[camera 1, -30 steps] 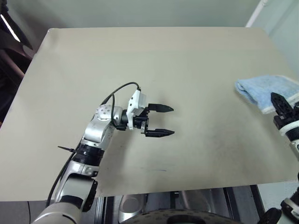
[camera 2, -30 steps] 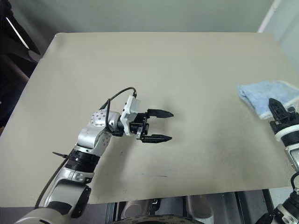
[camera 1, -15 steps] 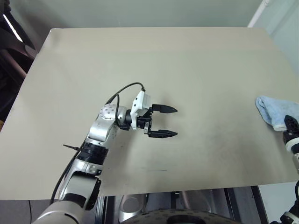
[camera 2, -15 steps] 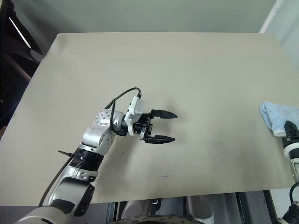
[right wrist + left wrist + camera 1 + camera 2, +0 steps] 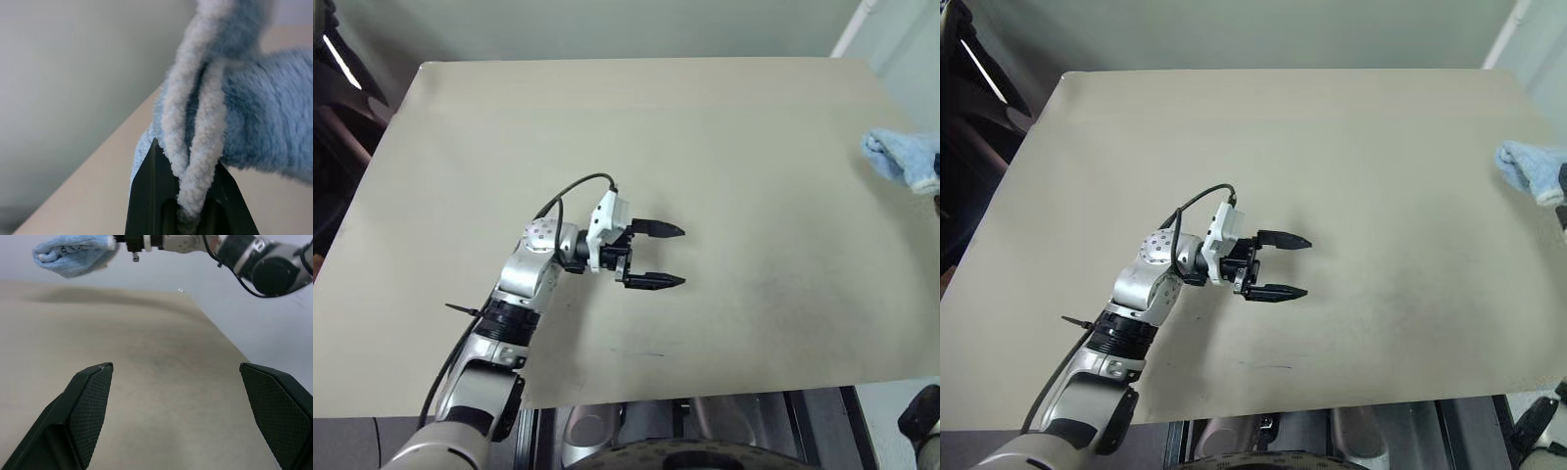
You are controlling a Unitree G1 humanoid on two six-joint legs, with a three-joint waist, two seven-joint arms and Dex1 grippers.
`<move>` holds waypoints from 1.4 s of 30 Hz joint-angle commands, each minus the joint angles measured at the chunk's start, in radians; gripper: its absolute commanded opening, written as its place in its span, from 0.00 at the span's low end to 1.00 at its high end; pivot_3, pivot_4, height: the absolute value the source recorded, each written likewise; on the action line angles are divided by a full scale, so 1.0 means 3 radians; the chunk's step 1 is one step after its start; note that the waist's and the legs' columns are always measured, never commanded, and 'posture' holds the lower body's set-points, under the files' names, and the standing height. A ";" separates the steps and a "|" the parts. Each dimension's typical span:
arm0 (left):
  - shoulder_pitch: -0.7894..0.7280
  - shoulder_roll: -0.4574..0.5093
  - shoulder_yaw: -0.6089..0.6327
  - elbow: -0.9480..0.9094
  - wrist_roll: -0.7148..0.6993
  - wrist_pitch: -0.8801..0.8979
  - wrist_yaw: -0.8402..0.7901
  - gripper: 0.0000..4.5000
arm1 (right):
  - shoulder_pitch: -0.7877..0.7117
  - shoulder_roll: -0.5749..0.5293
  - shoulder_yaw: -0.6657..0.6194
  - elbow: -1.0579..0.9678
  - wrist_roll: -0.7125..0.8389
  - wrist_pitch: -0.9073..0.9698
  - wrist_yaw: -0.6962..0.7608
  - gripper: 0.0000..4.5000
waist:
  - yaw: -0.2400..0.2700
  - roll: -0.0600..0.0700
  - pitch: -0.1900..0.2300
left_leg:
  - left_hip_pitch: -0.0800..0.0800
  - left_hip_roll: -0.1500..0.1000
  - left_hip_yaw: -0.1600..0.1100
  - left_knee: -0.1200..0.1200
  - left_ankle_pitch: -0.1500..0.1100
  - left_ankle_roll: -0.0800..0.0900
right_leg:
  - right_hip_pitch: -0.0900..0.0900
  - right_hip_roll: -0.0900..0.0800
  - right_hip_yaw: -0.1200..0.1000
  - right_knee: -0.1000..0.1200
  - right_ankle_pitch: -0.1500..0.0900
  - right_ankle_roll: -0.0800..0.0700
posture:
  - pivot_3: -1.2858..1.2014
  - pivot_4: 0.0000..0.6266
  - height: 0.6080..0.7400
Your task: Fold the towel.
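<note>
Table point(image 5: 636, 127), big beige top, plain pale wall behind. Towel point(image 5: 901, 159) bunched, lifted at far right edge, pinched in right gripper point(image 5: 188, 215), fingers clamped on its cream hem. Left gripper point(image 5: 658, 257) mid-table, fingers wide, holding nothing. Looks like carry step; next prob. bring towel centre, lay flat.

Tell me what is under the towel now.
Under the towel, which hangs in the shut right gripper, lies bare table with a soft shadow; the towel does not touch it. Its inner folds are hidden.
</note>
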 commanded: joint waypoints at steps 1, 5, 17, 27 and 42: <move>-0.0027 0.0022 0.0075 -0.0100 -0.0032 -0.0011 0.0051 1.00 | -0.0276 -0.0137 0.0213 0.0651 -0.0475 -0.0190 0.0509 0.01 | 0.0003 0.0001 0.0000 | 0.0000 0.0000 0.0000 0.0000 0.0000 0.0000 | 0.0000 0.0000 0.0000 0.0000 -0.0001 0.0001 | 0.52 0.24 0.95; 0.0044 0.0065 0.0081 -0.0203 -0.0032 0.0002 0.0084 1.00 | -0.0471 -0.0108 0.0465 0.1380 -0.0938 -0.0339 0.1005 0.01 | 0.0014 0.0004 -0.0001 | -0.0001 0.0000 0.0001 0.0000 -0.0001 0.0002 | 0.0000 -0.0002 -0.0001 0.0001 0.0000 0.0002 | 0.52 0.24 0.95; 0.0117 0.0108 0.0131 -0.0292 -0.0056 0.0047 0.0208 1.00 | -0.0051 0.0037 0.0176 0.1197 -0.1078 -0.0105 0.1200 0.01 | 0.0018 0.0013 0.0000 | 0.0000 0.0001 0.0003 0.0000 -0.0004 0.0005 | 0.0002 -0.0004 -0.0003 0.0002 -0.0008 -0.0012 | 0.52 0.24 0.95; 0.0069 -0.0025 0.0060 -0.0213 -0.0023 0.0018 0.0190 1.00 | 0.0171 0.0477 -0.0509 0.0517 -0.0750 0.0058 0.0518 0.01 | 0.0011 0.0014 0.0001 | 0.0004 0.0001 0.0003 0.0003 -0.0001 0.0008 | 0.0006 -0.0003 -0.0004 0.0002 -0.0016 -0.0040 | 0.52 0.24 0.95; 0.0067 -0.0033 0.0024 -0.0185 0.0009 0.0006 0.0122 1.00 | 0.0358 0.0563 -0.0721 0.0151 -0.0492 0.0381 0.0258 0.91 | 0.0013 0.0015 0.0002 | 0.0003 0.0001 0.0004 0.0002 -0.0001 0.0008 | 0.0005 -0.0003 -0.0004 0.0001 -0.0017 -0.0037 | 0.52 0.24 0.95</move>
